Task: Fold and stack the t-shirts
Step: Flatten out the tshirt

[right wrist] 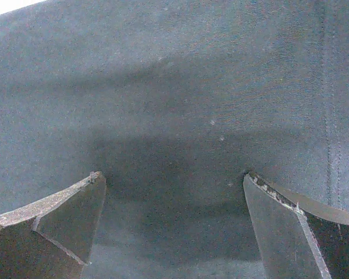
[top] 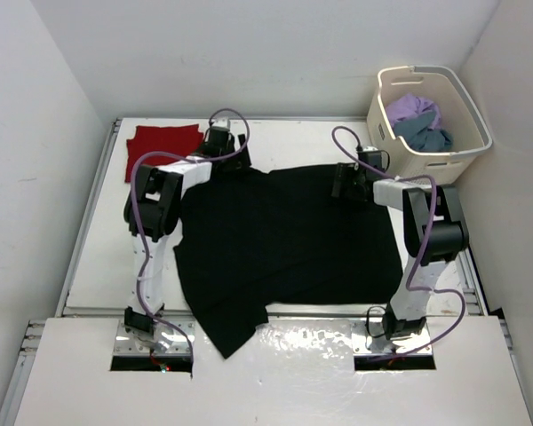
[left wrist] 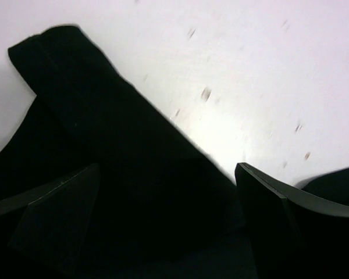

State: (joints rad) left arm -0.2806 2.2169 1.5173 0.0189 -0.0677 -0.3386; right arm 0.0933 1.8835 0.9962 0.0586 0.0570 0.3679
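Evidently spread flat for folding, the black cloth t-shirt [top: 284, 240] fills the frame's centre; both the left gripper [top: 220, 144] and right gripper [top: 348, 182] are down at its upper edge, jaws wide apart, holding nothing.

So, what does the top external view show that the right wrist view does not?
Only the top view: the red t-shirt in the far left corner, and the basket holding the lavender t-shirt and teal t-shirt. Only the right wrist view: the stitched seam, close up. Both: the black t-shirt, with the right jaws open over it.
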